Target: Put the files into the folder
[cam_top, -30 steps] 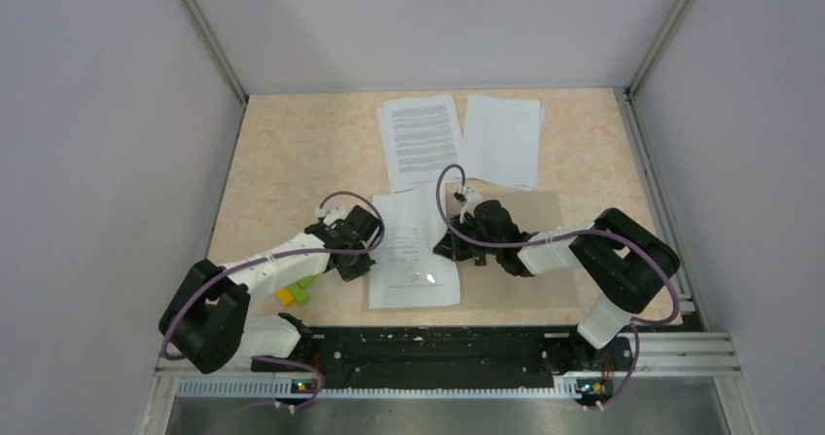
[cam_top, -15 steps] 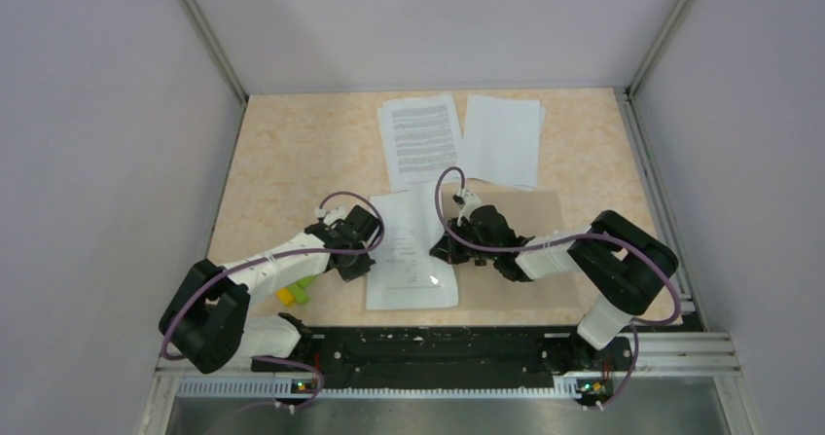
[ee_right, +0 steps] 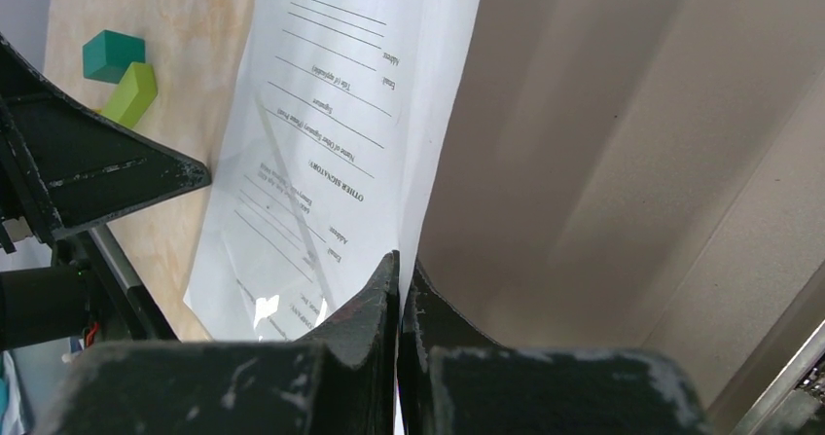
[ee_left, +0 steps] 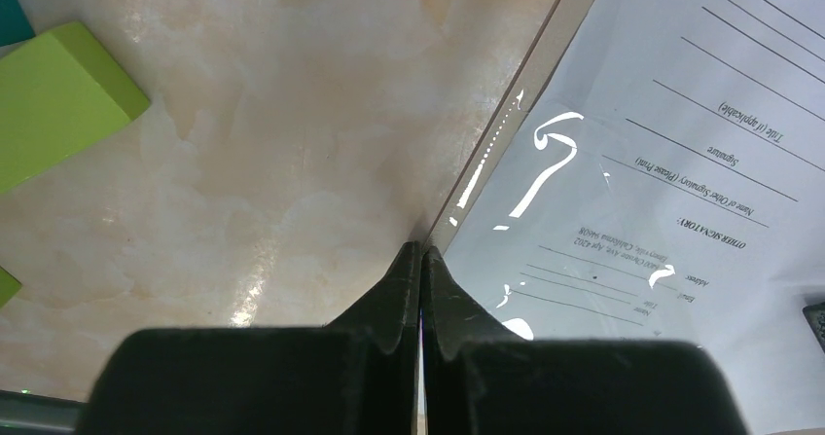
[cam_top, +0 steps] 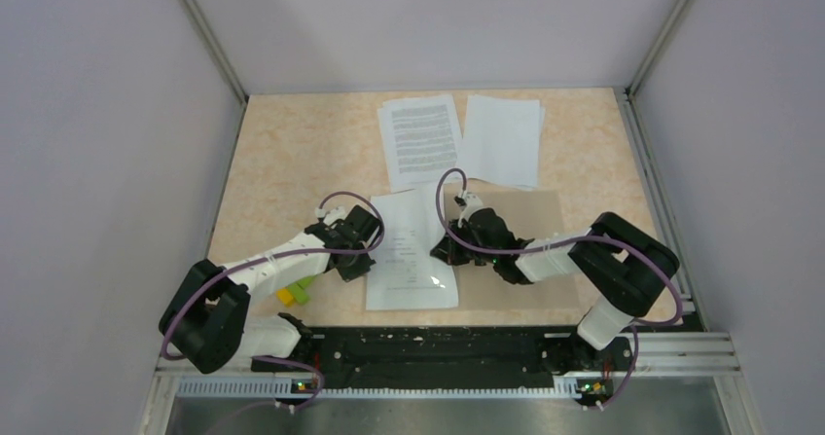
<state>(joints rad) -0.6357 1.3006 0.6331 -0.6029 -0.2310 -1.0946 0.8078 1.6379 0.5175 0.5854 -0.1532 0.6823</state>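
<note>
The tan folder (cam_top: pixel 540 211) lies open and flat at the table's near middle. One printed file sheet (cam_top: pixel 404 260) rests on its left half, glossy with glare. My right gripper (cam_top: pixel 443 252) is shut on that sheet's right edge (ee_right: pixel 331 114), which is lifted off the brown folder (ee_right: pixel 584 163). My left gripper (cam_top: pixel 362 265) is shut, tips (ee_left: pixel 420 250) down at the folder's left edge strip (ee_left: pixel 525 94), beside the sheet (ee_left: pixel 662 163). Another printed file (cam_top: pixel 420 138) and a plain white stack (cam_top: pixel 501 138) lie behind the folder.
Green (cam_top: pixel 302 289) and yellow (cam_top: pixel 285 297) blocks sit under the left forearm. A lime block (ee_left: pixel 58 104) shows in the left wrist view and a teal one (ee_right: pixel 112 54) in the right wrist view. Grey walls close in the left, back and right.
My right gripper has slid a little to the left with the sheet's right edge, and the sheet has shifted slightly left. The left arm has stayed put.
</note>
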